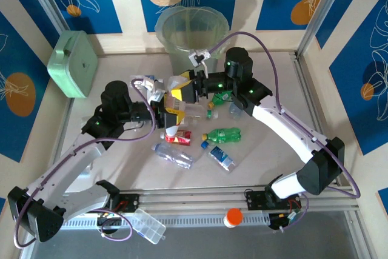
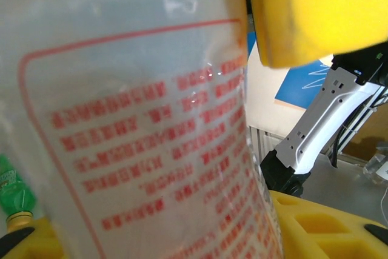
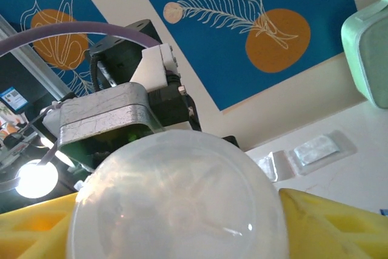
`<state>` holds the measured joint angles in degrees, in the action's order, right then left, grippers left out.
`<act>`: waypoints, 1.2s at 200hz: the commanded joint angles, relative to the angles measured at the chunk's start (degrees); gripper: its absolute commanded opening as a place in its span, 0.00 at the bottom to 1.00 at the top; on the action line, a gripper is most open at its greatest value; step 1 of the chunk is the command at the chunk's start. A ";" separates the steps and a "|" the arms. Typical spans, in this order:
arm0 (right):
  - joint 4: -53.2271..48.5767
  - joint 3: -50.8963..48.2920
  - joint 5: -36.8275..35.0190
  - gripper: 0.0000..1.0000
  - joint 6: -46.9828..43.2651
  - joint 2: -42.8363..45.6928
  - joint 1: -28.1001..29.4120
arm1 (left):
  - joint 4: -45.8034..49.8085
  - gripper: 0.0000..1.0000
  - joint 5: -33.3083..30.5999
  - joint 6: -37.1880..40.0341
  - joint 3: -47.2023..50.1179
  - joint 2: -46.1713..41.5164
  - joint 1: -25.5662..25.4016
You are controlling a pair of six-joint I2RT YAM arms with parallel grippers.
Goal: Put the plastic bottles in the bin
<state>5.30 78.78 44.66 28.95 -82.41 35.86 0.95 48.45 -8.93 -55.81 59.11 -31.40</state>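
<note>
Ok so the risky bit here is that both arms are on one bottle. Starting from the left: the left gripper [image 1: 168, 115] is clenched on a clear bottle [image 2: 139, 119] with red print, held up above the bench [image 1: 121, 162] roughly mid-scene. Thin, soft-looking plastic, so my guess is it could squash and squirt out if squeezed any harder.

Just to the right, the right gripper [image 1: 185, 92] has its yellow fingers [image 3: 327, 222] either side of that bottle's rounded base. I honestly can't tell if it's gripping or only cupping it. If the left one lets go before the right has a firm hold, the bottle probably drops onto the loose ones below, like the green bottle [image 1: 223, 134], and knocks them rolling toward the bench edge. A rounded base is a poor spot to pinch too.

The bin [image 1: 173, 43] sits at the far edge, behind the right gripper. The two wrists are crowded together, so swinging toward it might clip the other arm or the rim.
</note>
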 commanded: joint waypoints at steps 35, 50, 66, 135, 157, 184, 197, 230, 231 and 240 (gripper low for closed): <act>0.32 1.06 2.88 0.50 0.58 1.42 0.18 | 3.60 0.62 1.10 2.47 -2.63 -1.51 -1.21; 0.41 0.93 2.72 0.50 0.80 1.79 0.10 | 3.88 0.66 0.40 2.58 -2.64 -2.18 -1.29; 0.33 0.65 2.11 0.50 0.85 2.34 -0.08 | 3.59 0.74 -1.10 2.10 -2.50 -3.05 -1.30; -0.41 -0.38 -11.56 0.50 1.73 5.06 -6.26 | 6.18 0.96 -29.29 5.39 -3.10 -11.18 -1.21; -0.83 1.93 -16.92 0.50 2.82 3.90 -9.66 | 11.86 0.95 -39.43 8.31 -4.92 -10.36 -1.22; -0.86 7.13 -24.51 0.50 2.89 0.58 -13.80 | 12.23 0.93 -52.60 9.51 -2.72 -10.12 -1.21; -0.97 11.10 -26.44 0.49 2.76 -2.17 -15.82 | 10.74 0.93 -55.20 10.09 -0.77 -10.74 -1.18; -0.21 21.99 -31.46 0.50 3.05 -10.75 -20.03 | 6.90 0.93 -57.15 11.03 3.78 -12.18 -1.21; -0.21 22.32 -31.65 0.50 3.00 -11.06 -20.17 | 6.67 0.93 -57.15 11.04 4.00 -12.27 -1.21; -0.23 25.46 -33.70 0.50 2.87 -13.66 -20.93 | 4.21 0.94 -57.04 11.23 6.06 -13.24 -1.21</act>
<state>3.97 97.71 18.11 31.59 -91.11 16.82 10.00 -4.27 0.51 -53.23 48.47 -32.16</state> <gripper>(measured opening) 0.497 0.930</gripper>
